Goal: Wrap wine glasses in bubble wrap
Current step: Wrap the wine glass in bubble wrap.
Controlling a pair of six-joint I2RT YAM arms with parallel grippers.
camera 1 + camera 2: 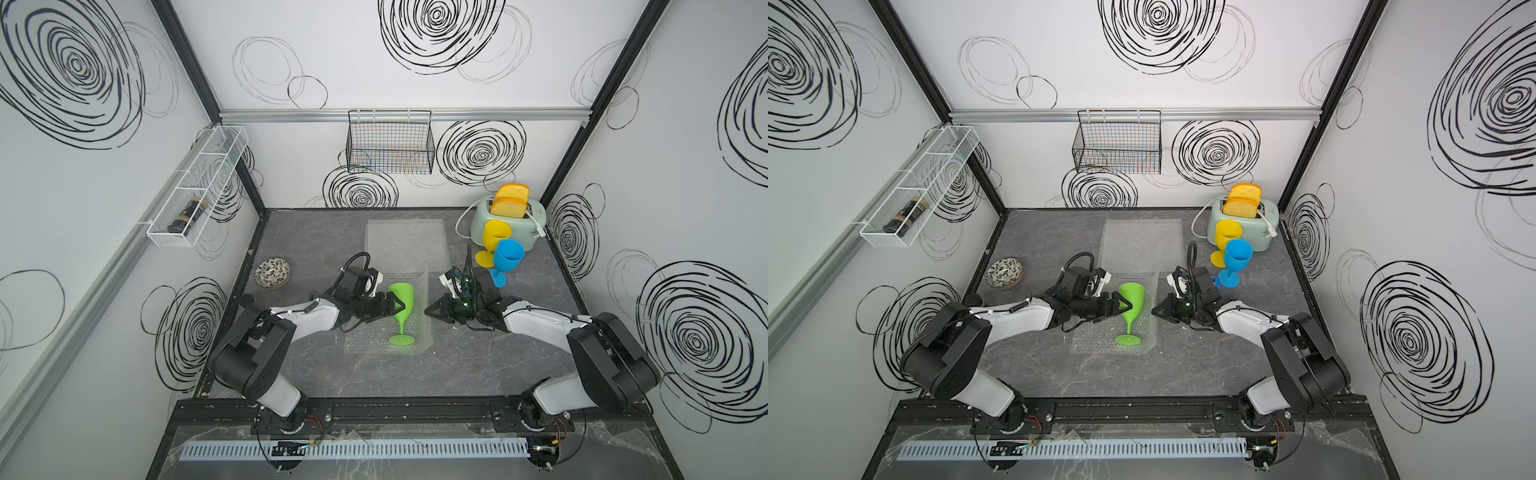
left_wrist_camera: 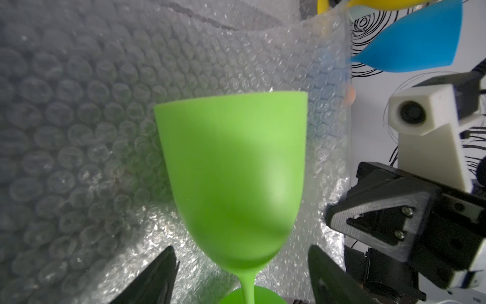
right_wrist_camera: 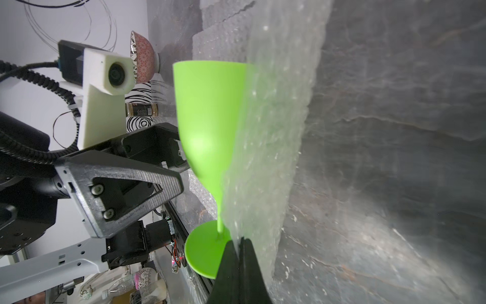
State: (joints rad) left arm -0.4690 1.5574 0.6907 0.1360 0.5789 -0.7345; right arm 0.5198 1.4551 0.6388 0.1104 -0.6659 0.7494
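A lime green wine glass (image 1: 401,305) (image 1: 1131,305) lies on its side on a sheet of bubble wrap (image 1: 368,338) (image 1: 1090,343) mid-table, foot toward the front. My left gripper (image 1: 395,306) (image 1: 1124,307) (image 2: 242,276) is open, its fingers either side of the bowl's (image 2: 231,171) narrow end and apart from it. My right gripper (image 1: 428,311) (image 1: 1155,311) (image 3: 240,243) is shut on that sheet's right edge, which stands raised (image 3: 268,158) (image 2: 105,131) beside the glass (image 3: 207,118). A yellow glass (image 1: 494,237) and a blue one (image 1: 508,257) stand upright at the right.
A second bubble wrap sheet (image 1: 407,245) lies flat at the back. A mint toaster (image 1: 478,228) with bread stands in the back right corner. A patterned bowl (image 1: 272,272) sits at the left. A wire basket (image 1: 390,145) and a white rack (image 1: 195,187) hang on the walls.
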